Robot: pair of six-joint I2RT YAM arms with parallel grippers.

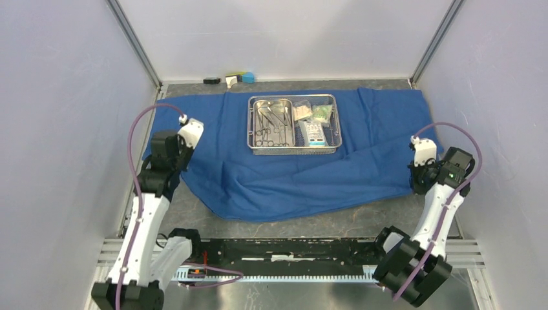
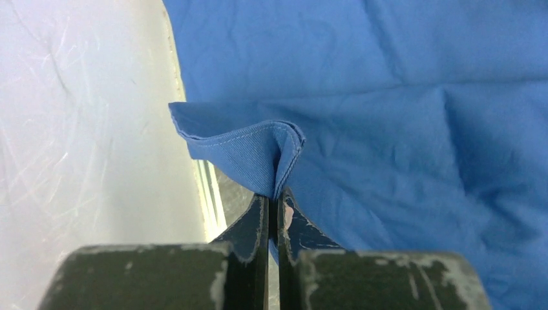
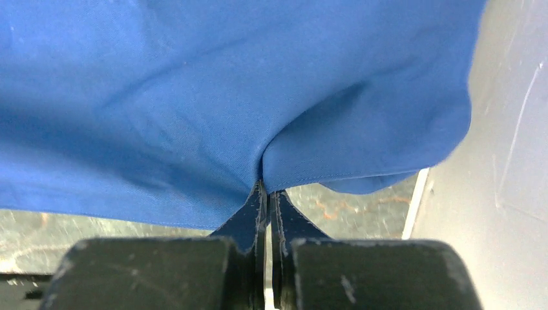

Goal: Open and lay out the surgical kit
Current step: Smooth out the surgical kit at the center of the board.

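The blue cloth wrap [image 1: 291, 171] lies spread open across the table. On it, at the back middle, stands the steel mesh tray [image 1: 294, 150] with an inner pan holding slim metal instruments [image 1: 271, 121] on the left and clear packets [image 1: 315, 123] on the right. My left gripper [image 1: 176, 158] is shut on the cloth's left edge, which bunches at the jaws in the left wrist view [image 2: 274, 194]. My right gripper [image 1: 420, 174] is shut on the cloth's right edge, which is pinched in the right wrist view [image 3: 265, 184].
Small objects, black, white and a blue one [image 1: 247, 77], lie at the back wall behind the cloth. White enclosure walls [image 1: 64, 129] stand close on both sides. Bare grey tabletop [image 1: 362, 223] shows in front of the cloth.
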